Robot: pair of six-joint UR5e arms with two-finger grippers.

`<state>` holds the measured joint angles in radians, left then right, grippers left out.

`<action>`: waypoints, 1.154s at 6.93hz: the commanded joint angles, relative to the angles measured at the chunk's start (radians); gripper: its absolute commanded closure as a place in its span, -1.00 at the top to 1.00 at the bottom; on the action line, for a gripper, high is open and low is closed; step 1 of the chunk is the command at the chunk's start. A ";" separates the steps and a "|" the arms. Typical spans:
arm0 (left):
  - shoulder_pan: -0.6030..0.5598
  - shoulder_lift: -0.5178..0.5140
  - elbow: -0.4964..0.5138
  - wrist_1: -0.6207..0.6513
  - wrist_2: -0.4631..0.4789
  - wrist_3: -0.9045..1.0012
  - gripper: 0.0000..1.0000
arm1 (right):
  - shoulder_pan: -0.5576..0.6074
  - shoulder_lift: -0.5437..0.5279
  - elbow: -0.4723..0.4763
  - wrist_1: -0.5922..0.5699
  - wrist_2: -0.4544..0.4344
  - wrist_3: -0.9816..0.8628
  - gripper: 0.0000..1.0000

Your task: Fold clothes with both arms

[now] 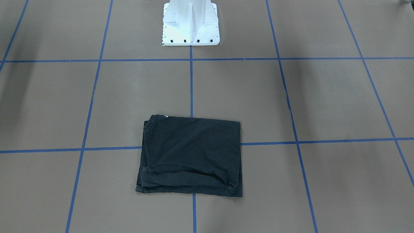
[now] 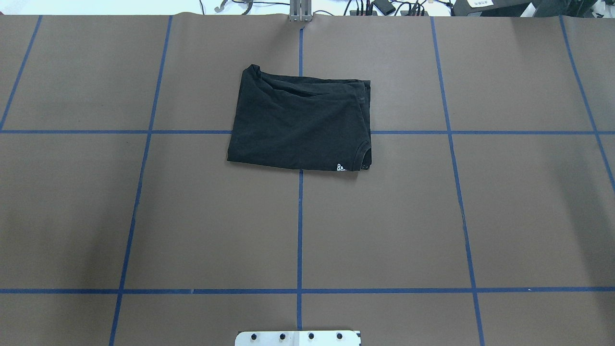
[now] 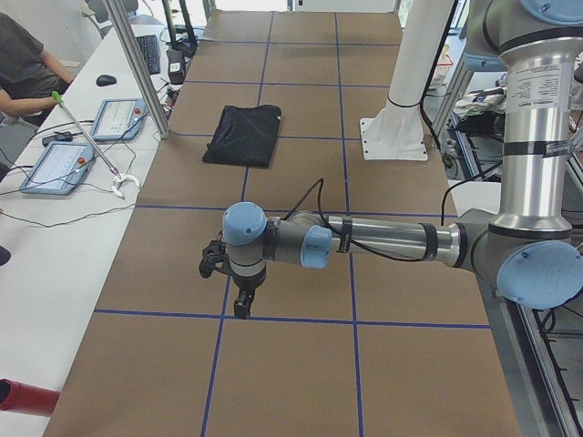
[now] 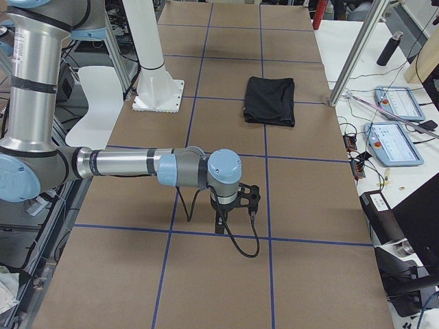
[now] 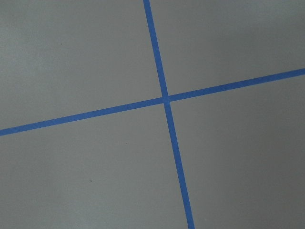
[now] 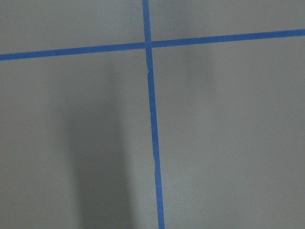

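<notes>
Since the black T-shirt (image 2: 300,125) lies folded in a rectangle on the table (image 2: 144,216), folding looks finished. Another fold would mean bringing over the left gripper (image 3: 242,308) and right gripper (image 4: 219,226). Both hang well away, and I cannot tell whether they are spread or pressed together.

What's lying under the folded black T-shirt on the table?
The T-shirt lies flat on the brown table cover. Two blue tape lines run in beneath it; their crossing is covered. Nothing else shows at its edges, though anything inside the folds is hidden.
</notes>
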<state>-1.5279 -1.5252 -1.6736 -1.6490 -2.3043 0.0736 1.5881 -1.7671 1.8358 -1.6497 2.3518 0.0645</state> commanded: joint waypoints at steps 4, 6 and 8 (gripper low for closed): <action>0.000 0.003 0.003 -0.002 0.000 0.002 1.00 | 0.000 0.008 -0.001 0.005 0.011 0.009 0.99; 0.000 -0.006 0.029 -0.005 0.000 0.006 1.00 | -0.008 0.011 -0.003 0.005 0.009 0.012 0.99; 0.000 -0.006 0.029 -0.005 -0.001 0.003 1.00 | -0.008 0.026 -0.003 0.005 0.009 0.012 0.99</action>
<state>-1.5279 -1.5299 -1.6465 -1.6533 -2.3050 0.0783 1.5808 -1.7525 1.8340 -1.6444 2.3609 0.0764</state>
